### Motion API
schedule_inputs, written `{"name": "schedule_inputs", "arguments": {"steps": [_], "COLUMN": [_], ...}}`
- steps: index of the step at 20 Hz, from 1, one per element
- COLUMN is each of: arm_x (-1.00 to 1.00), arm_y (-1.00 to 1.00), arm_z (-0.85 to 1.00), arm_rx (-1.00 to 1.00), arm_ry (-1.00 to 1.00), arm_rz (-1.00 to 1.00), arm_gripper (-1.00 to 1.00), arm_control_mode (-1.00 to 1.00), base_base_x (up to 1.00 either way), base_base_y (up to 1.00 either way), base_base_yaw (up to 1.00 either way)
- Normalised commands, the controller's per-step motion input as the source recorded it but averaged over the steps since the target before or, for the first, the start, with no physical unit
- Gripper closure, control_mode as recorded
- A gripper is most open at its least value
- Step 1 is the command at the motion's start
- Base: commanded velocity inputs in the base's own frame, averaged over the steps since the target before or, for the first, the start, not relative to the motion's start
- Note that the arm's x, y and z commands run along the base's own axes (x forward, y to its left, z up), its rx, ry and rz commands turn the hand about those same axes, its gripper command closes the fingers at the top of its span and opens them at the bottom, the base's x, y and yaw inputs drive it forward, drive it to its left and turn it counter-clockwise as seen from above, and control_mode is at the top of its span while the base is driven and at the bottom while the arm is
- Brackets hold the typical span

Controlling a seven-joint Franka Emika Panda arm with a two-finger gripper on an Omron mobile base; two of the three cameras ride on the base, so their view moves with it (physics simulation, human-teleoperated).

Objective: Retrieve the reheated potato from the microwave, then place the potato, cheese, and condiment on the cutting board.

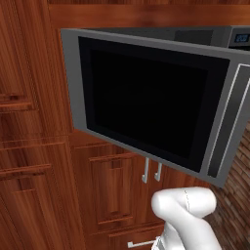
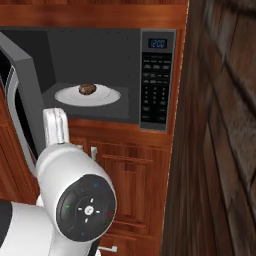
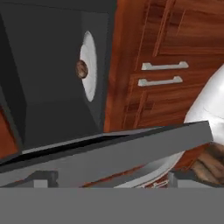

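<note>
Reddish wooden cabinets (image 2: 125, 185) surround the microwave (image 2: 159, 80), which is built in above a pair of cabinet doors with pale handles (image 3: 164, 66). Its door (image 1: 146, 102) is swung wide, the black glass facing the left base view. Inside the microwave, a white plate (image 2: 107, 97) sits on the cavity floor, and the potato (image 2: 87, 89) rests on the plate near its middle, a small brown lump well back from the cavity's front lip.

The gripper (image 3: 111, 178) hangs outside the microwave, in front of the open cavity, with its jaws spread wide and nothing between them. In the hand view the door's free side edge crosses just ahead of the fingertips (image 3: 43, 178), and the potato (image 3: 81, 69) lies well beyond it, deep in the microwave, off to one side of the gripper's line.

The main risk, as I judge it, is the door: it stands close to the hand, so a straight reach toward the potato could knock the fingers or wrist against its edge, or against the cavity's front frame. The potato is round and sits loose on a smooth plate, so a pinch off its centre could roll it away or drag the plate. The cavity also looks low, leaving little room for the wrist to angle down
</note>
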Motion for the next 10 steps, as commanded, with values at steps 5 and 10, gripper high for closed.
{"name": "schedule_inputs", "arguments": {"steps": [5,10], "arm_x": [0.68,0.38], "arm_y": [-0.02,-0.01], "arm_z": [-0.18,-0.07], "arm_rx": [0.15,0.04], "arm_ry": [0.02,-0.02], "arm_rz": [-0.01,0.09], "arm_gripper": [-1.00,-1.00], "arm_control_mode": [-1.00,-1.00], "base_base_x": [0.00,0.00], "base_base_y": [0.00,0.00], "base_base_yaw": [0.00,0.00]}}
